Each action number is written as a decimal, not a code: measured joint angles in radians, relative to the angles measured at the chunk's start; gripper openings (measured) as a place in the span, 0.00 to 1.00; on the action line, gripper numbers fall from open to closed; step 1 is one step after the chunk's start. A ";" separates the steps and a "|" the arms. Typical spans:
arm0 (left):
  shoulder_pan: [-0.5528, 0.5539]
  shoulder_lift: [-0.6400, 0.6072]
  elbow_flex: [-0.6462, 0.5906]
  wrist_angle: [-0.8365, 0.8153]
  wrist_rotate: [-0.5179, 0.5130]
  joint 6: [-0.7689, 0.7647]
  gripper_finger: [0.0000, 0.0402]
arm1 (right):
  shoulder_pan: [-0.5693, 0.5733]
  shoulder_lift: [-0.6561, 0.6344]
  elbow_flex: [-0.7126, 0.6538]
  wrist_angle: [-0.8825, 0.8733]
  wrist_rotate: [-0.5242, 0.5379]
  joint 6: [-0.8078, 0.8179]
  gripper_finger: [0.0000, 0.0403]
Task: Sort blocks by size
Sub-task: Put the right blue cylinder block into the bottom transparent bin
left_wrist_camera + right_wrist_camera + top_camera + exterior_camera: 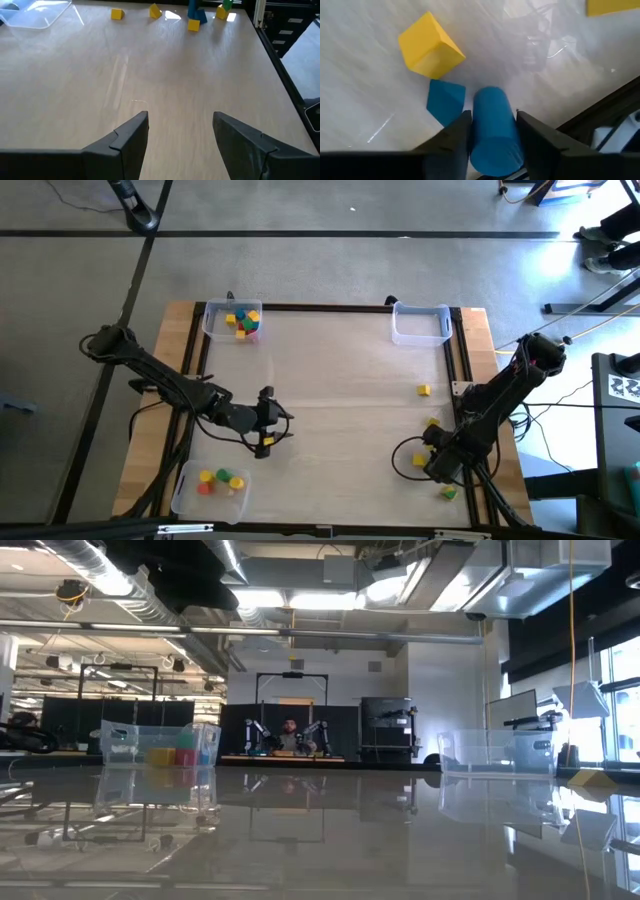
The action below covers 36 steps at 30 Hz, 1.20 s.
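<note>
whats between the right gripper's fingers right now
A blue cylinder block sits between the right gripper's fingers, shown in the right wrist view; a blue wedge lies beside it.

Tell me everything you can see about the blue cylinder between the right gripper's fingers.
The blue cylinder is a smooth, round, matte piece, plain blue with a flat end face turned toward the wrist camera. It sits between the two dark fingers of the right gripper, which press on both its sides. Next to it lie a blue wedge-like block and a yellow cube on the pale table. Whether it rests on the table cannot be told.
</note>
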 joint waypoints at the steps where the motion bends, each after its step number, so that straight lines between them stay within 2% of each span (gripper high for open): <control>1: 0.000 0.000 0.000 0.000 0.000 -0.003 0.52 | 0.000 0.000 0.000 -0.002 -0.002 -0.012 0.32; 6: 0.000 0.000 0.000 0.008 0.000 -0.002 0.52 | -0.001 0.000 0.017 -0.016 -0.019 -0.059 0.31; 10: 0.000 0.000 0.000 0.008 0.000 0.030 0.52 | -0.003 0.000 0.087 -0.070 -0.023 -0.094 0.31; 15: 0.000 0.000 0.000 0.008 0.000 0.052 0.52 | -0.029 0.000 0.211 -0.214 0.038 -0.144 0.31; 19: 0.001 0.000 0.000 0.011 0.000 0.060 0.52 | -0.088 0.000 0.301 -0.250 0.150 -0.236 0.31; 24: 0.024 0.000 0.000 0.012 0.028 0.049 0.52 | -0.168 0.000 0.346 -0.147 0.328 -0.406 0.31; 27: 0.045 0.000 0.000 0.011 0.045 0.047 0.52 | -0.229 0.001 0.339 -0.037 0.390 -0.541 0.31; 36: 0.092 0.000 0.000 0.018 0.044 0.050 0.52 | -0.412 0.010 0.267 0.352 0.422 -0.928 0.31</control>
